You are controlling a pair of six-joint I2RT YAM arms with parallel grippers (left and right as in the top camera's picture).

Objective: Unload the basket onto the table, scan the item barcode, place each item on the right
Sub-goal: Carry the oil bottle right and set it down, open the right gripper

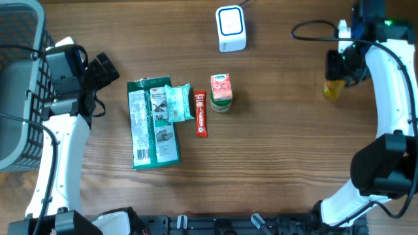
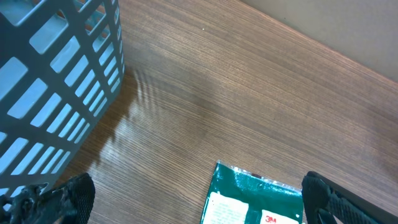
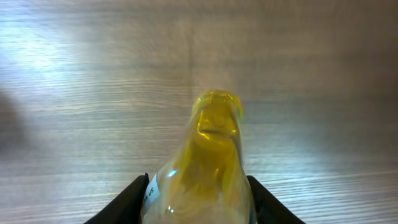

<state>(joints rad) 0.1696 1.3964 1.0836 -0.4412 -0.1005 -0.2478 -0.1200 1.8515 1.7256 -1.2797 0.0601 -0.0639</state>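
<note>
Right pincer [image 1: 339, 73]: jaws part-closed and clamped on the yellow bottle [image 3: 214, 155], with one finger [image 3: 127, 204] on each flank. The bottle lies lengthwise between the jaws, its narrow end pointing away from the wrist over bare wood. Cannot tell whether it rests on the table [image 1: 281, 150] or is lifted off it. The overhead view shows only a yellow stub of the bottle beside the black pincer head.

The scanner [image 1: 230, 28], a white box with a blue-rimmed face, sits well apart on this pincer's left and a little farther from the base.

Left pincer [image 1: 106, 72]: jaws at full spread, nothing between them. The grey basket [image 1: 19, 85] stands just to its left. A green pack [image 1: 151, 121] lies flat near it on the right; in the wrist view the pack's top edge shows between the two fingers.

Beyond the pack, between the two pincers, in order:
- a teal packet [image 1: 177, 103] overlapping the pack's far edge
- a red stick [image 1: 201, 113]
- a small carton [image 1: 221, 91]
</note>
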